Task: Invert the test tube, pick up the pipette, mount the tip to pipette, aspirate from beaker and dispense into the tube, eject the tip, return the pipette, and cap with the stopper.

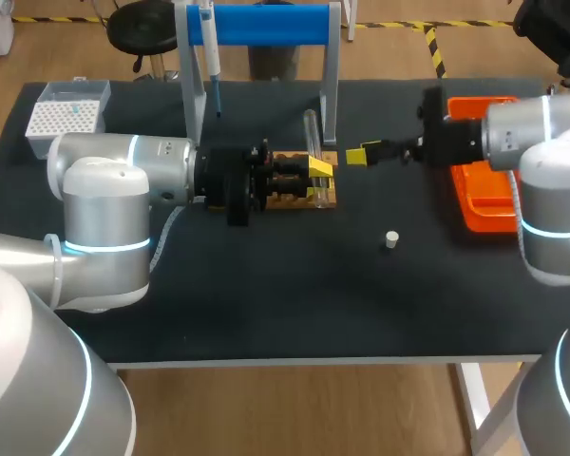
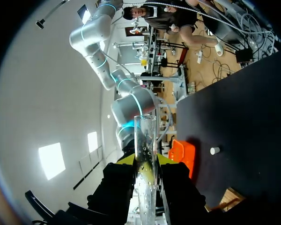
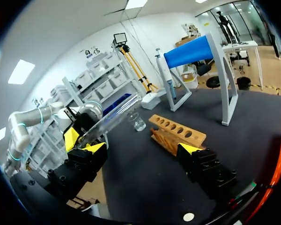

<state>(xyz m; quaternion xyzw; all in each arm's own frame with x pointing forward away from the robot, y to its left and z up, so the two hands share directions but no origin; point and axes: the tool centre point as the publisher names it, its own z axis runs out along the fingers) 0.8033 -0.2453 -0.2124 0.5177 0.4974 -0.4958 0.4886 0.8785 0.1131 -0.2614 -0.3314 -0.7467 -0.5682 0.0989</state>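
Note:
My left gripper [image 1: 320,174] is shut on a clear glass test tube [image 1: 313,138], held well above the wooden rack [image 1: 304,197]. In the left wrist view the test tube [image 2: 145,150] runs between the yellow fingers and sticks out ahead of them. My right gripper [image 1: 358,155] hangs open to the right of the rack, nothing in it. From the right wrist view, the tilted test tube [image 3: 113,118], the rack [image 3: 177,133] and a small beaker [image 3: 137,122] lie ahead of the open right gripper [image 3: 143,150]. The pipette [image 1: 209,47] hangs on the blue stand [image 1: 266,24]. A white stopper [image 1: 391,239] lies on the mat.
A white tip box [image 1: 66,109] sits at the back left corner. An orange tray [image 1: 484,204] lies at the right, under my right arm. The stand's grey legs [image 1: 330,90] rise just behind the rack. Bare black mat stretches along the front.

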